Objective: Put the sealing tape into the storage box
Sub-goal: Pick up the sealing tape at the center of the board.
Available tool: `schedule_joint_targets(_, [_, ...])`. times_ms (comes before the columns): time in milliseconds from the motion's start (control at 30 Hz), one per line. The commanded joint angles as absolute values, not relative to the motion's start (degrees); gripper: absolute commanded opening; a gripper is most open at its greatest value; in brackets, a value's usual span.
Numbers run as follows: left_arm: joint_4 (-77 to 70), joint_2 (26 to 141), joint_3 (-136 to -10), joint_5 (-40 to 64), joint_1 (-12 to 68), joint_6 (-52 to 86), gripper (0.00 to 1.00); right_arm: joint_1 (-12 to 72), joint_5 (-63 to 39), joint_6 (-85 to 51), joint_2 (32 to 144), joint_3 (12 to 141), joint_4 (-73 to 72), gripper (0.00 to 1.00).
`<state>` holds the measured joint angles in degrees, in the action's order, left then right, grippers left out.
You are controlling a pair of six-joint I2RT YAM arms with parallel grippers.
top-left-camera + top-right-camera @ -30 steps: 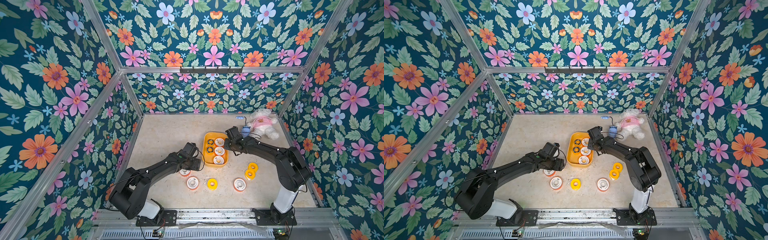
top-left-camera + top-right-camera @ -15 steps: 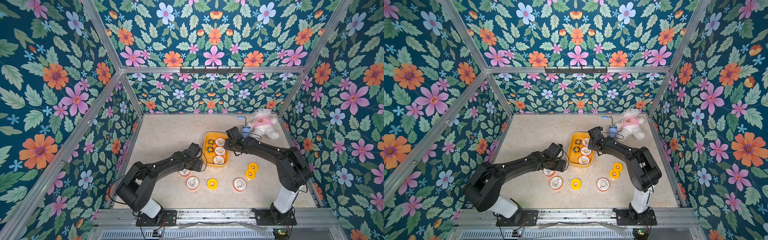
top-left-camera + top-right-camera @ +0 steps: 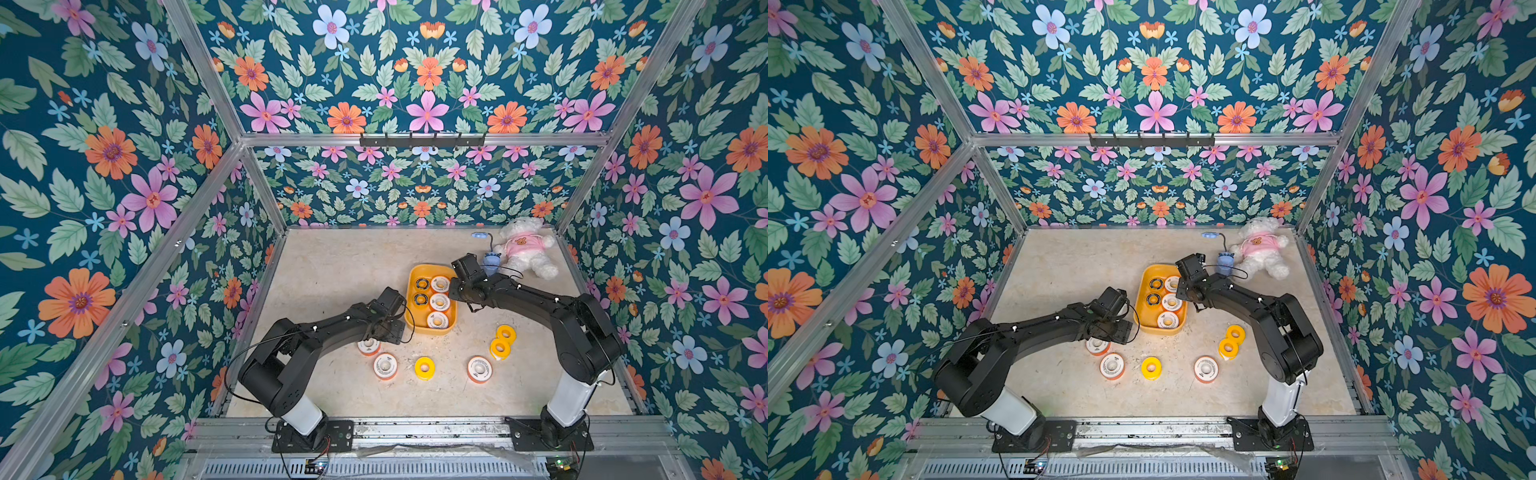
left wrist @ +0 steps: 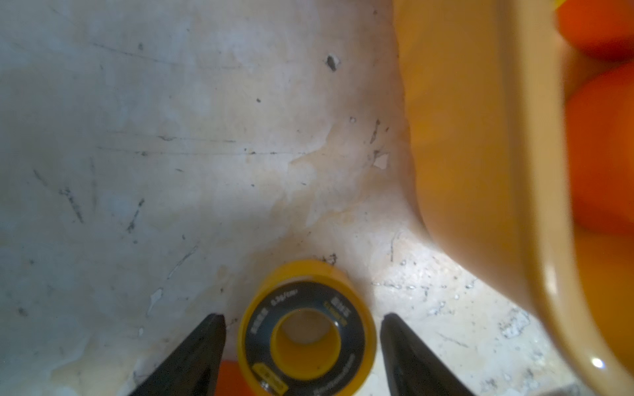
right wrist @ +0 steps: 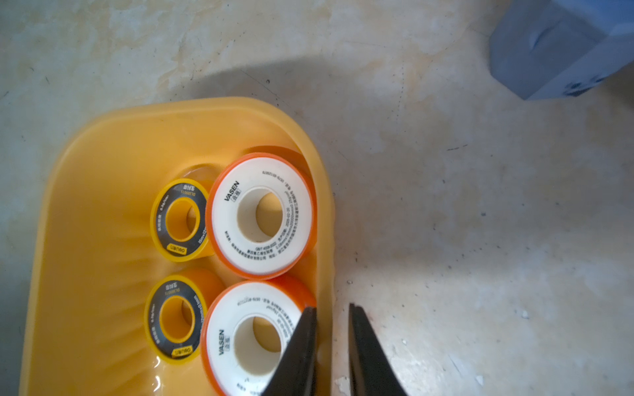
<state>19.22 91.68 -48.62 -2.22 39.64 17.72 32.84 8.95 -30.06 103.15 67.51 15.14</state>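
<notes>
Step in hand: I judge this the pickup of another roll of sealing tape; five already lie in the storage box [image 3: 432, 330].
Left gripper [image 4: 302, 320]: jaws apart, straddling a black-and-yellow roll [image 4: 306, 329] on the table [image 3: 332, 266], just outside the box's left wall; no contact that I can see.
Right gripper [image 5: 332, 320]: jaws nearly together across the box's right wall, apparently pinching it to steady the box.
Loose rolls: three white-faced ones [image 3: 385, 366] and three yellow ones [image 3: 424, 368] toward the table's front edge.
Next move: I'd close the left jaws on the roll, lift, then clear the box wall before releasing.
</notes>
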Motion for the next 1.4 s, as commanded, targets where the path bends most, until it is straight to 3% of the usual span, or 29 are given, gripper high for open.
schedule_joint_targets(0, [20.22, 92.03, -48.69, -1.93, 39.67, 17.65, 0.74, 32.86, 8.70, -29.53, 103.01, 67.33, 15.22, 0.22])
schedule_joint_targets(467, [20.94, 89.13, -49.65, -2.39, 39.79, 18.11, 0.59, 32.83, 6.43, -27.98, 102.95, 67.41, 13.91, 0.24])
schedule_joint_targets(1367, [23.93, 83.25, -58.72, -3.03, 41.35, 18.94, 0.59, 34.18, 2.03, -23.39, 105.96, 71.88, 13.51, 0.21])
